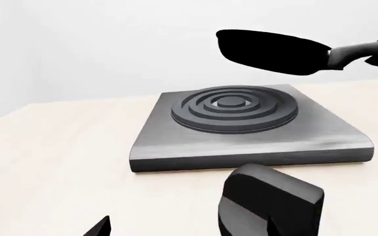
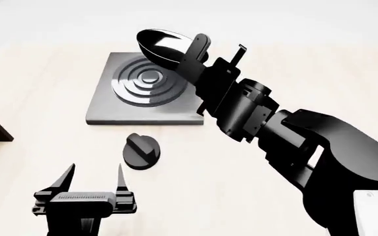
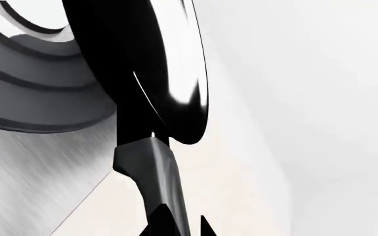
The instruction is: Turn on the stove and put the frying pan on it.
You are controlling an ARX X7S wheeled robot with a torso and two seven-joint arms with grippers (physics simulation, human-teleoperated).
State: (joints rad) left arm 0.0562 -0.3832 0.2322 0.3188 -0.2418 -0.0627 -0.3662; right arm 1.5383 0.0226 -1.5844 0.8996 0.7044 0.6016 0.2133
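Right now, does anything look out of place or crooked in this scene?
Only the frying pan stands out: the right tool holds it by the handle in the air above the stove, and it is tilted, not level. The knob lies on the table apart from the stove. Nothing looks spilled or damaged.

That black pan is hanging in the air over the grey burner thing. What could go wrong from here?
1. The right pincer holds the frying pan only by its handle, tilted above the stove; it could twist or slip in the grip.
2. The pan hangs roughly over the rings, slightly toward the back right, so it may land off-centre.
3. The knob sits untouched near the open left pincer; whether the stove is on cannot be told.
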